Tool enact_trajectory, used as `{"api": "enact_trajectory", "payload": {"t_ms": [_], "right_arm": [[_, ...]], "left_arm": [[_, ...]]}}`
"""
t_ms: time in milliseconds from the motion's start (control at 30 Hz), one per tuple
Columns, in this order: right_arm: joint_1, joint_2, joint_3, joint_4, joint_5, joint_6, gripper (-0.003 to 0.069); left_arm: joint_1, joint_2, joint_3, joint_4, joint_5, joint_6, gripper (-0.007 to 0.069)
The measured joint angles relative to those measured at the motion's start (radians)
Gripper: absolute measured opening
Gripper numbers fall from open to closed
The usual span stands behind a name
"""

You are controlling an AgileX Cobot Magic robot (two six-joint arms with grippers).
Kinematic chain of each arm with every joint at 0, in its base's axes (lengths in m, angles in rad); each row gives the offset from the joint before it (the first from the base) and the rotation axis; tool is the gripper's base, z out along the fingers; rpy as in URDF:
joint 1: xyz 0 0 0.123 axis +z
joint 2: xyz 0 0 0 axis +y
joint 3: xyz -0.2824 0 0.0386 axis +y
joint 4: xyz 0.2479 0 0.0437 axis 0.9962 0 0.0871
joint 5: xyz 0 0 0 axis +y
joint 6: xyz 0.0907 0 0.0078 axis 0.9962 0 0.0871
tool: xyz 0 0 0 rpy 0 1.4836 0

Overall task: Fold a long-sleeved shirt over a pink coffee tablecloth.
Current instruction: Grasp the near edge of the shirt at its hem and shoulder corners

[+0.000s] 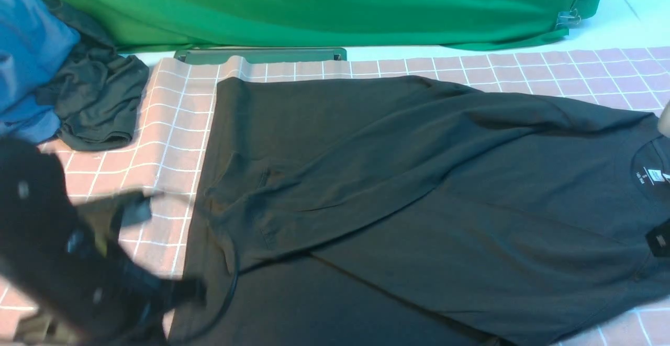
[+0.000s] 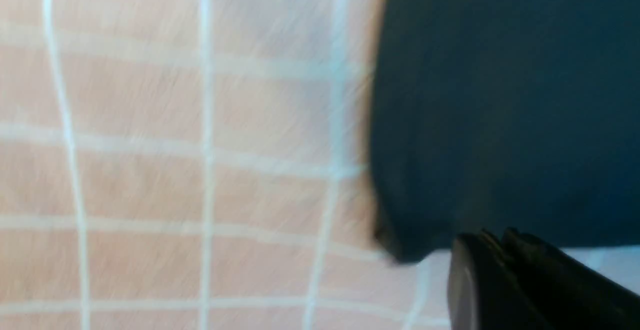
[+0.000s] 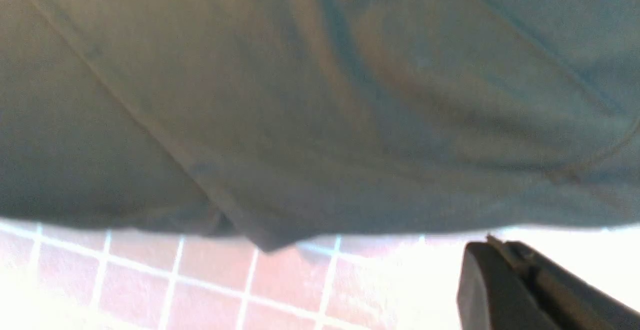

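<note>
The black long-sleeved shirt [image 1: 419, 189] lies flat across the pink coffee tablecloth [image 1: 172, 121], collar and white neck label [image 1: 651, 174] at the right. One sleeve is folded diagonally over the body. My left gripper [image 1: 191, 289] is a blur at the shirt's lower left corner. In the left wrist view this gripper [image 2: 492, 242] is shut and empty beside the shirt's edge [image 2: 500, 110] over the grid cloth [image 2: 200, 145]. My right gripper [image 3: 492, 245] is shut with nothing in it, close to the shirt [image 3: 300, 95] and the tablecloth [image 3: 150, 280]. Only a dark piece of that arm [image 1: 660, 241] shows in the front view.
A blue garment [image 1: 26, 58] and a smaller dark grey garment [image 1: 94, 100] are piled at the back left. A green cloth [image 1: 314, 6] hangs across the back, with a green bar [image 1: 261, 55] under it. A black cable [image 1: 233, 283] loops over the shirt's near left part.
</note>
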Motion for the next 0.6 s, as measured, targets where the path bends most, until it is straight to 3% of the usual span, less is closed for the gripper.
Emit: {"api": "enact_trajectory", "payload": {"t_ms": [200, 333, 500, 600], "right_arm": [[0.0, 0.0, -0.002, 0.038, -0.048, -0.001, 0.0038], [0.0, 0.0, -0.002, 0.044, -0.061, -0.001, 0.0038], [0.0, 0.0, -0.003, 0.048, -0.062, -0.005, 0.004], [0.0, 0.0, -0.003, 0.05, -0.062, -0.008, 0.004]], "left_arm": [[0.0, -0.001, 0.105, 0.0, -0.089, 0.053, 0.0323], [0.0, 0.004, 0.146, -0.022, -0.188, 0.121, 0.0438], [0.0, 0.068, 0.161, -0.024, -0.222, 0.162, 0.0442], [0.0, 0.121, 0.161, -0.029, -0.229, 0.177, 0.0388]]}}
